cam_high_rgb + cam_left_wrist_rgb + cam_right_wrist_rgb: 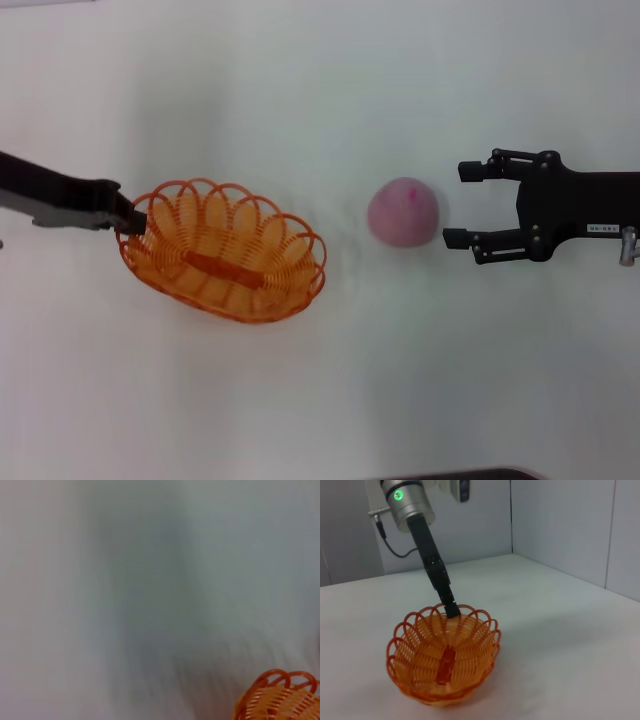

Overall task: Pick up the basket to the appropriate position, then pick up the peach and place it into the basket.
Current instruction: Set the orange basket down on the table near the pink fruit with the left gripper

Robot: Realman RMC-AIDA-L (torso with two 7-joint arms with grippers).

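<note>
Left tool (128, 218) is clamped on the looped rim of the basket (225, 252), right at the end of the basket that faces the tabletop's left edge. The orange basket sits on the white tabletop (320, 400), left of centre, its flat bar running along the bottom. In the right wrist view the left tool (451, 611) comes down at a slant onto the far rim of the basket (445, 655), its fingers pinched together on the wire. A corner of the basket (280, 697) peeks into the left wrist view. The peach (403, 212) rests right of centre, well apart from the basket. Right tool (455, 205) hovers just beside the peach on the side toward the right edge, fingers spread wide and holding nothing
</note>
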